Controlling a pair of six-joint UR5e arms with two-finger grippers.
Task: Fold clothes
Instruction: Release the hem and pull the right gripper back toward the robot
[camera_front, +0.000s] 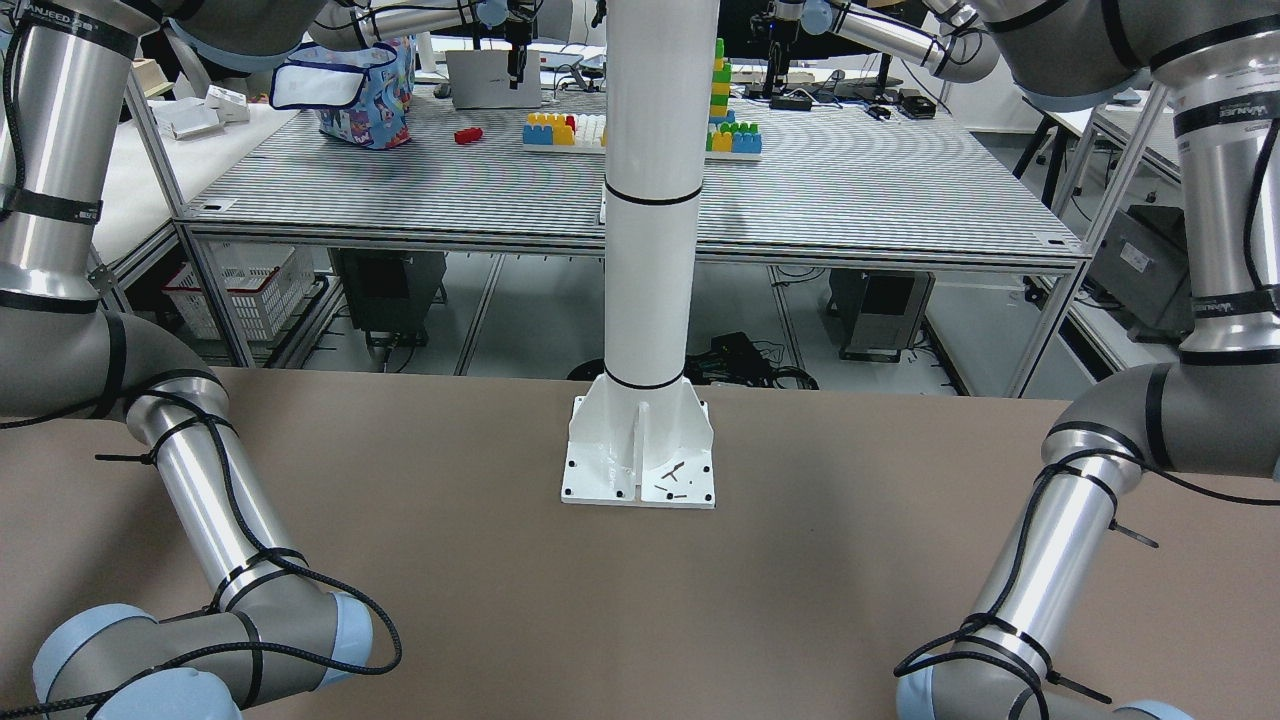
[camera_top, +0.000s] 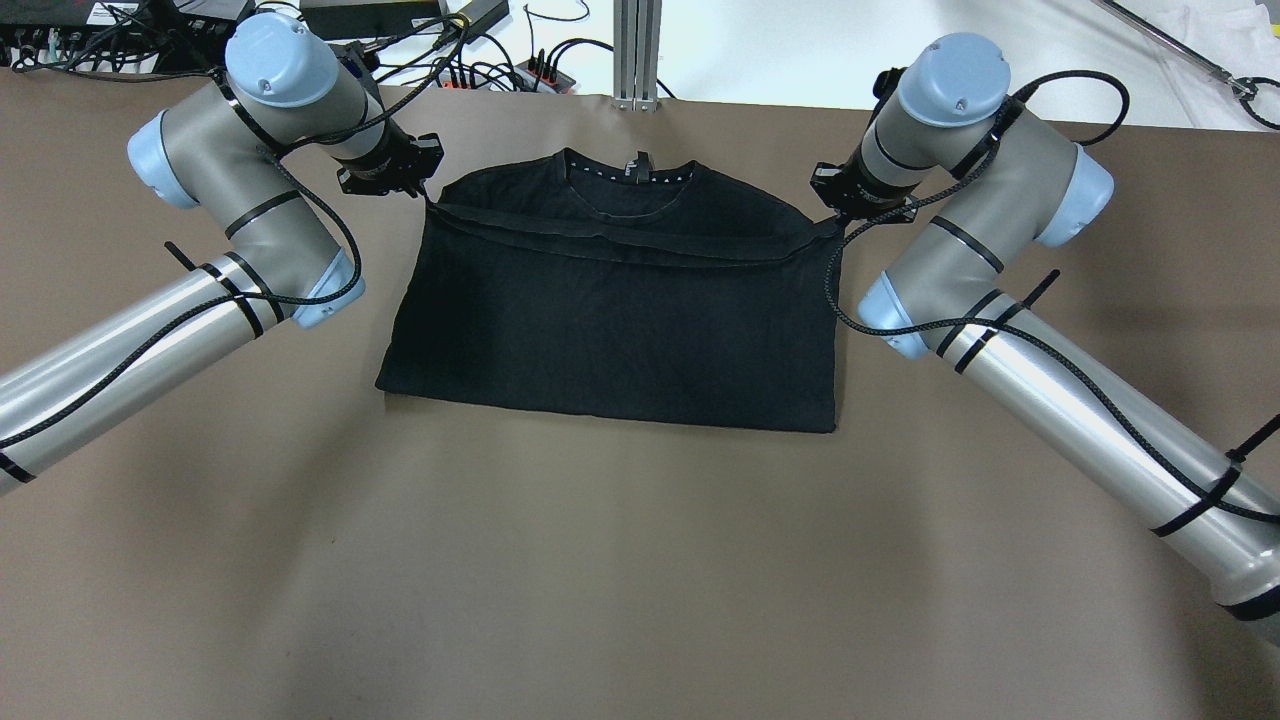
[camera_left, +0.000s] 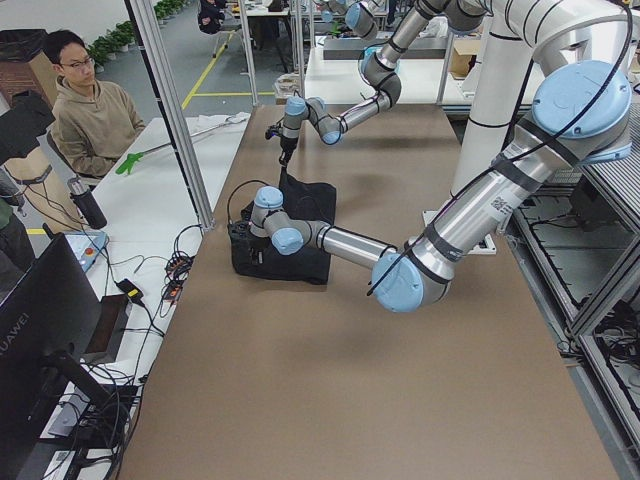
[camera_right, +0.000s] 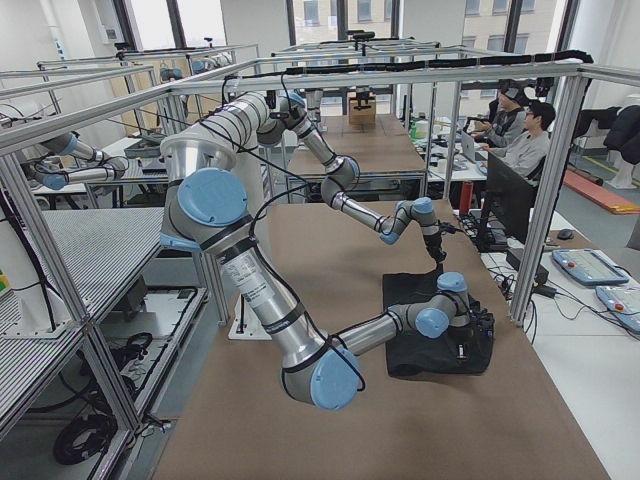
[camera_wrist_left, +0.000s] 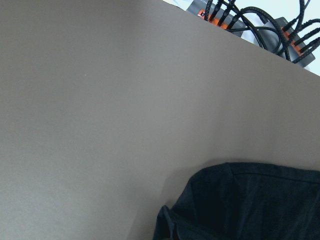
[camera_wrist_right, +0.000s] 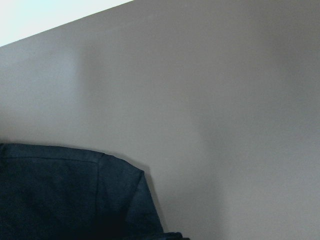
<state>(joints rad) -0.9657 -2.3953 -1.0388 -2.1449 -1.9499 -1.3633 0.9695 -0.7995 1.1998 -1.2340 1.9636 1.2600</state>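
At the robot's side of the brown counter (camera_top: 640, 560) stands the white pillar (camera_front: 650, 200), its bolted base plate (camera_front: 640, 452) flat on the surface with bare counter in front of it. Farther out, about midway between the two arms, lies the black T-shirt (camera_top: 620, 330). It is doubled over itself, so its nearest edge is a straight fold resting on the counter. Across the upper layer runs the hem (camera_top: 620, 250), raised off the cloth beneath and drawn in a shallow sagging line from one side to the other. The left pincer (camera_top: 425, 197) is clamped on the hem's left corner and the right pincer (camera_top: 835, 222) on its right corner, each just above the shirt's side edge. The fingers themselves are mostly hidden under the wrists. Both wrist cameras show a dark corner of the cloth against plain counter. Just beyond the held hem the neckline (camera_top: 625, 185) lies flat and uncovered, its label at the centre. Past the counter's far edge are a tangle of black cables (camera_top: 480, 60) and an aluminium post (camera_top: 637, 50).
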